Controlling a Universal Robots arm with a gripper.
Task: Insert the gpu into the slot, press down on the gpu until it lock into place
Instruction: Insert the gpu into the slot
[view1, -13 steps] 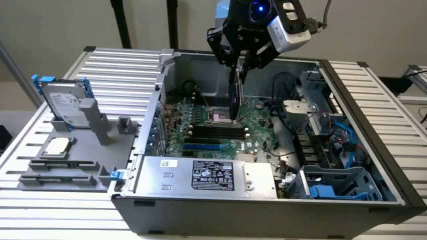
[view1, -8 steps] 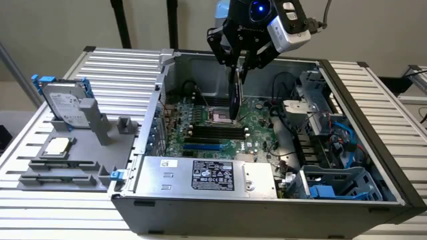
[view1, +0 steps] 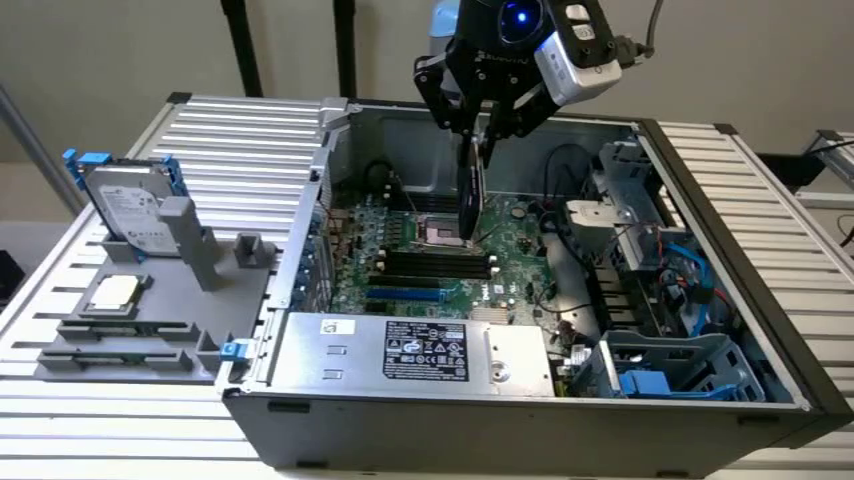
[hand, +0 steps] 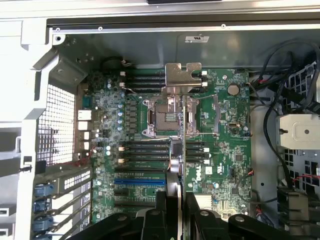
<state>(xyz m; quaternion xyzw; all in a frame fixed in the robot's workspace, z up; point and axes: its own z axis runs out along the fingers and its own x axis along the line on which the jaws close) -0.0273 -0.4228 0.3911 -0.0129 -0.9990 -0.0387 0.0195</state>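
My gripper (view1: 478, 132) hangs over the open computer case and is shut on the gpu (view1: 470, 195), a thin black card held on edge and pointing down at the green motherboard (view1: 514, 250). The card's lower end is over the processor socket area, above the board. In the wrist view the gpu (hand: 176, 160) appears edge-on between my black fingers (hand: 162, 220), with its silver bracket (hand: 183, 75) at the far end. The bright-blue slot (view1: 404, 295) (hand: 140, 182) lies bare on the board, off to the side of the card.
A silver power-supply box (view1: 414, 350) fills the case's near side. Black memory slots (view1: 427, 265) run beside the blue slot. Cables (view1: 581, 220) and a drive cage (view1: 667, 365) crowd the exterior view's right. A grey hard drive with blue clips (view1: 127, 205) stands outside on a fixture.
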